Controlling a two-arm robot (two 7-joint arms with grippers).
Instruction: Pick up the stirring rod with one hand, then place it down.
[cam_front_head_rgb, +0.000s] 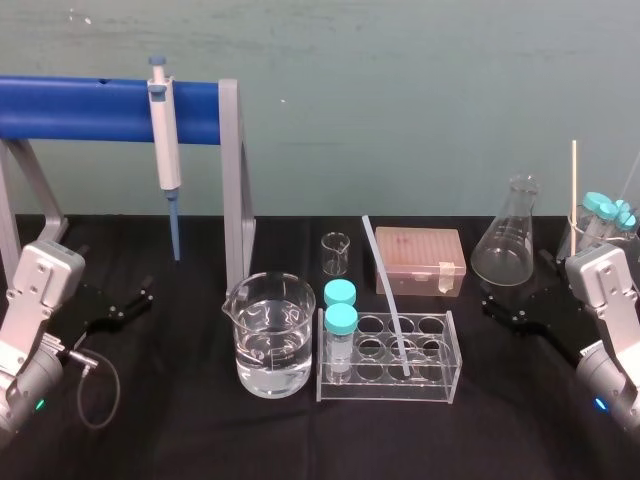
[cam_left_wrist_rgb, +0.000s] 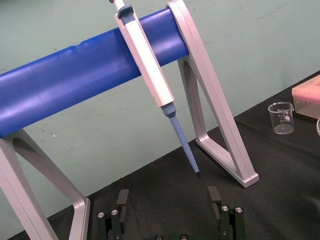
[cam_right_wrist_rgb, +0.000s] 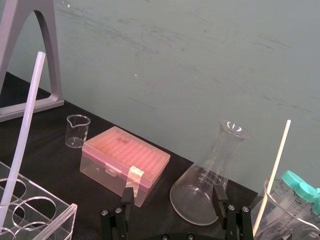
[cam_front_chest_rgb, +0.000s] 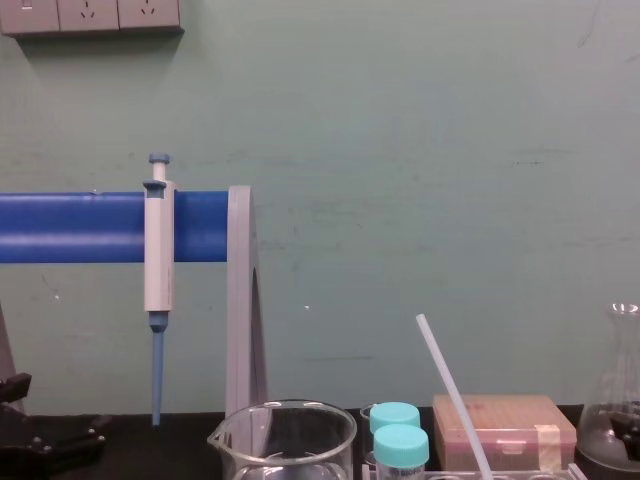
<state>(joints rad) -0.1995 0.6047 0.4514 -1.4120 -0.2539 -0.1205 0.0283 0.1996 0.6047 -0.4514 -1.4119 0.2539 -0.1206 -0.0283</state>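
stirring rod (cam_front_head_rgb: 385, 293) leaning in tube rack (cam_front_head_rgb: 436, 388), left hand (cam_left_wrist_rgb: 168, 194) open, right hand (cam_right_wrist_rgb: 173, 191) open

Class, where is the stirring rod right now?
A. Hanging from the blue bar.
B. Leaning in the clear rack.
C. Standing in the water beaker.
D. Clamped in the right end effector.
B: the stirring rod stands tilted, with its lower end in a hole of the rack.

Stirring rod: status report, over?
Left gripper jaws open, parked left; right gripper jaws open, parked right. Whitish translucent stirring rod leaning in clear tube rack, untouched. Teal-capped tubes in same rack.
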